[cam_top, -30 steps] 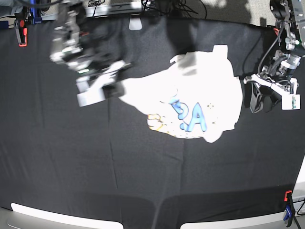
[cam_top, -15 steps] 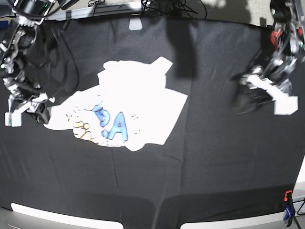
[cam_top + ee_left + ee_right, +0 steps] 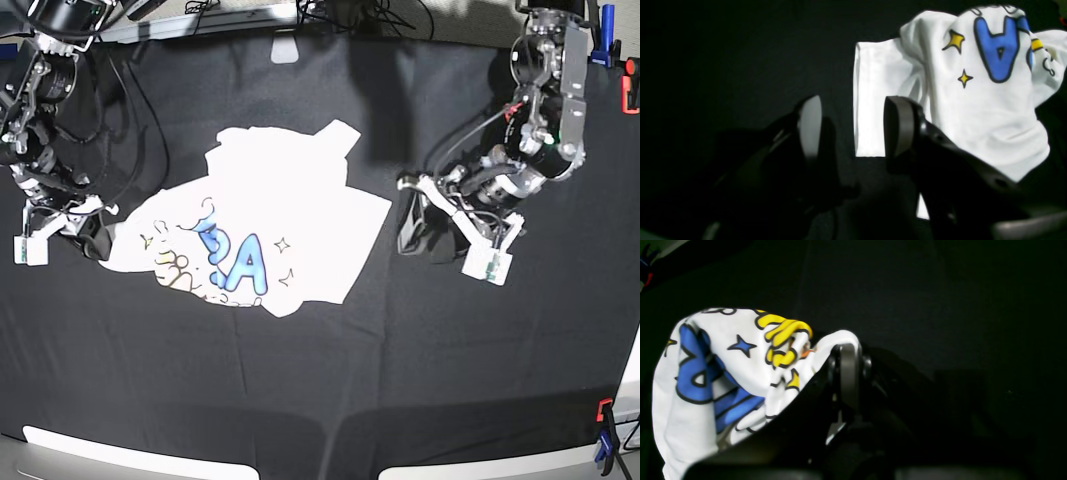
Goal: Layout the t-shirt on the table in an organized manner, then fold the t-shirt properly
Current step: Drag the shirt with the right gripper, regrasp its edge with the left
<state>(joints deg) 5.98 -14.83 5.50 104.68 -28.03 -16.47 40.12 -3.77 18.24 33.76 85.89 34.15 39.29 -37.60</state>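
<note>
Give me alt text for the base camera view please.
A crumpled white t-shirt with blue letters lies on a black-draped table. The right end effector grips its edge on the view's left; the left end effector hangs open just beyond its opposite edge.

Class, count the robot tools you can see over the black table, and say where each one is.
2. The right tool is shut on the shirt at its left edge in the base view. The left tool is open just off the shirt's right corner.
</note>
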